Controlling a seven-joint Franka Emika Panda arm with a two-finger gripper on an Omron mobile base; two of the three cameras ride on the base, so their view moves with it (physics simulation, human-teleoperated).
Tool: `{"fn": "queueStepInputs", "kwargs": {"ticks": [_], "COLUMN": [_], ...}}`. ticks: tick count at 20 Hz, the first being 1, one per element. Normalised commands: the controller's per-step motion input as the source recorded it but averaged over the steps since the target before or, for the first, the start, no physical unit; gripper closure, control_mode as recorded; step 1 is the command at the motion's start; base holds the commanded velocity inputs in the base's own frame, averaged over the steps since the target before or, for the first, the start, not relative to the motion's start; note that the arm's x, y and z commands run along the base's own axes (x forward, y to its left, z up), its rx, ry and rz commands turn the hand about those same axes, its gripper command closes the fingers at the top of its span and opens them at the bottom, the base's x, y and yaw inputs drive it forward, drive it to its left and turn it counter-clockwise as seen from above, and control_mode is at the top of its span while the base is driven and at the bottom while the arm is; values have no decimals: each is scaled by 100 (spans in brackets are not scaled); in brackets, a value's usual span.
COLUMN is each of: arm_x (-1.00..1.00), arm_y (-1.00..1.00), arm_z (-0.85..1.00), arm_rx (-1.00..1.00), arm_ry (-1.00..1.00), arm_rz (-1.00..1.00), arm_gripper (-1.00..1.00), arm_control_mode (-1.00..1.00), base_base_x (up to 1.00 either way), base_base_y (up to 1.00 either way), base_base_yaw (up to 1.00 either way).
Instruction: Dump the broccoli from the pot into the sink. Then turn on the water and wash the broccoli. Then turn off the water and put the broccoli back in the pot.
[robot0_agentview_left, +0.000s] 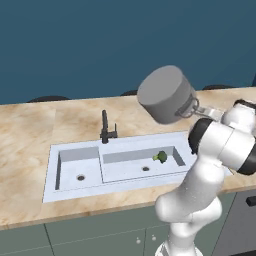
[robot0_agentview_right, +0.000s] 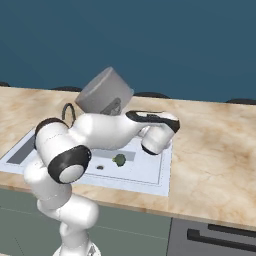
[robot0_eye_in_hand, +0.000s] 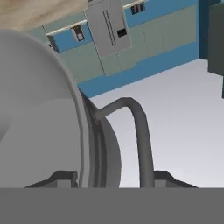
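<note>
One long beige marble-patterned stone counter (robot0_agentview_left: 40, 125) runs across both base views, and set into it is one pale bluish-white rectangular sink (robot0_agentview_left: 75, 182) with two basins, a narrow one toward 9 o'clock and a wide one toward 3 o'clock in the left base view, each with one round drain, so two drains in all. One wide round grey metal cooking pot (robot0_agentview_left: 165, 94) hangs in the air above the wide basin's 3 o'clock end, tipped over so that its flat bottom faces up and toward the camera; in the right base view the same pot (robot0_agentview_right: 104, 92) sits at 12 o'clock over the white arm. One two-finger gripper (robot0_eye_in_hand: 113, 177) is clamped on the pot's rim and its one dark loop handle (robot0_eye_in_hand: 139, 131), with the pot wall and the handle running between the two finger tips in the hand view. One thin dark faucet (robot0_agentview_left: 106, 128) stands on the sink's back rim, between the two basins. One small dark-green broccoli floret (robot0_agentview_left: 160, 157) lies on the floor of the wide basin, at 3 o'clock of that basin's drain and well apart from the pot.
</note>
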Motion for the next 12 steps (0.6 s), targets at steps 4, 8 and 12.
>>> {"fn": "queueStepInputs", "kwargs": {"ticks": [4, 8, 12], "arm_x": [-92, -88, -57], "arm_y": [32, 59, 84], "arm_z": [47, 28, 19], "arm_rx": [-28, -36, -37], "arm_ry": [-25, -34, -39], "arm_rz": [-3, 0, 0], "arm_gripper": [100, 100, 100], "arm_control_mode": [-100, -100, -100], "base_base_x": [0, 0, 0], "base_base_y": [0, 0, 0], "base_base_yaw": [0, 0, 0]}}
